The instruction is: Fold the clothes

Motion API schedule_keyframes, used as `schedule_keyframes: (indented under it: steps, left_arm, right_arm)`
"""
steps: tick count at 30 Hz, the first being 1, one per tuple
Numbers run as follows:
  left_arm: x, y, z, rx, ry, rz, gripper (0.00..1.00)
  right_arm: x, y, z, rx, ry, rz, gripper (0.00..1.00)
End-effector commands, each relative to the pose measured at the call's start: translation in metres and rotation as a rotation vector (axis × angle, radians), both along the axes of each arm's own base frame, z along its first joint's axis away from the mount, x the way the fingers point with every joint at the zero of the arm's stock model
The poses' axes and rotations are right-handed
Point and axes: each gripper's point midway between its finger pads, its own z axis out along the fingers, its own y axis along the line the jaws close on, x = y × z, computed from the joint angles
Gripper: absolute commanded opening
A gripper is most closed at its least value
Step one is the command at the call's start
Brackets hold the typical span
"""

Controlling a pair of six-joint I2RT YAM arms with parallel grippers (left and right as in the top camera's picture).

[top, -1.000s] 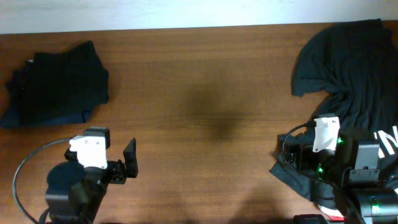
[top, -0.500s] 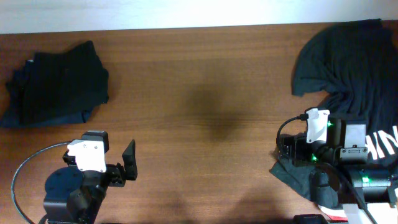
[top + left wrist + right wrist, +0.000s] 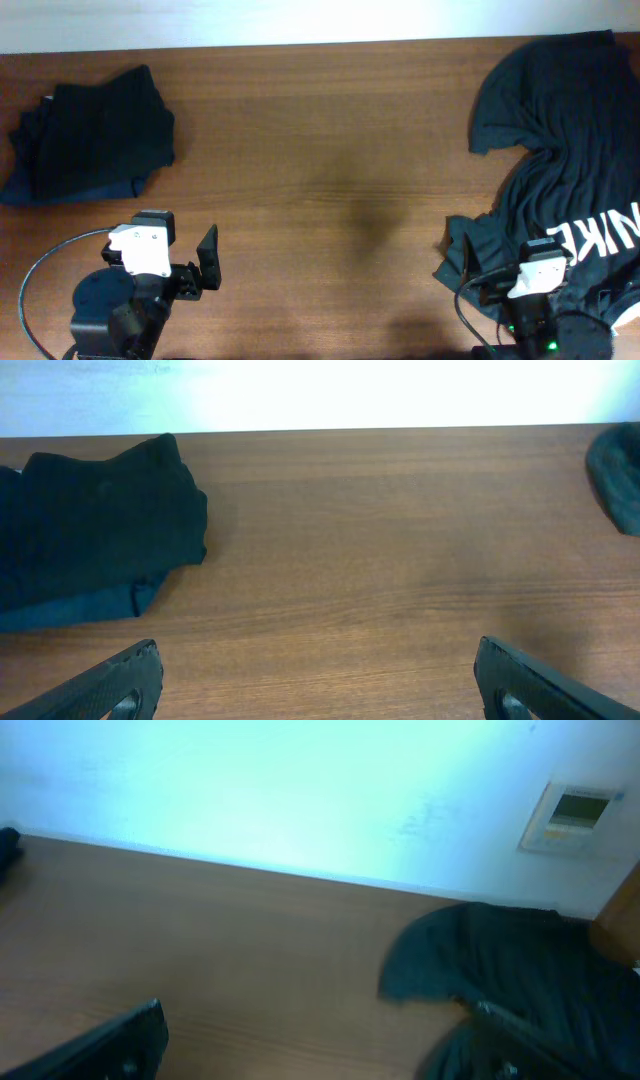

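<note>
Wooden table; white wall.

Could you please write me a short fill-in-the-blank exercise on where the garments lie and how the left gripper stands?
1. The black T-shirt lies on the ___ arm's side of the table.
2. Its large lettering is ___ in colour.
3. The left gripper is ___ and holds nothing.
4. The folded dark pile lies on the ___ arm's side.

Missing words: right; white; open; left.
</note>
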Motion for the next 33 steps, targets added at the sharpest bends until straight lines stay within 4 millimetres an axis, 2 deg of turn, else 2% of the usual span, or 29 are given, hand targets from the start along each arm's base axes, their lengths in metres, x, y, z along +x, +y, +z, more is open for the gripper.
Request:
schedule_keyframes:
  steps: [1, 5, 9, 11, 15, 33]
  left_arm:
    - [0.0, 0.001, -0.002, -0.004, 0.002, 0.007, 0.99]
    - [0.0, 0.001, -0.002, -0.004, 0.003, 0.007, 0.99]
    - [0.0, 0.001, -0.002, -0.004, 0.002, 0.007, 0.99]
    - [0.0, 0.001, -0.002, -0.004, 0.002, 0.007, 0.99]
    - [0.0, 0.001, -0.002, -0.004, 0.002, 0.007, 0.99]
    - [0.0, 0.001, -0.002, -0.004, 0.004, 0.007, 0.99]
  right_arm:
    - [0.014, -0.002, -0.022, -0.011, -0.053, -0.01, 0.98]
    - [0.037, -0.004, -0.037, -0.004, -0.166, -0.021, 0.99]
    - [0.047, -0.009, -0.048, -0.008, -0.269, -0.047, 0.99]
    - [0.048, -0.011, -0.056, -0.012, -0.238, -0.061, 0.99]
    - [0.049, -0.012, -0.103, -0.007, -0.045, -0.063, 0.99]
    - [0.049, -0.011, -0.102, -0.007, -0.048, -0.061, 0.99]
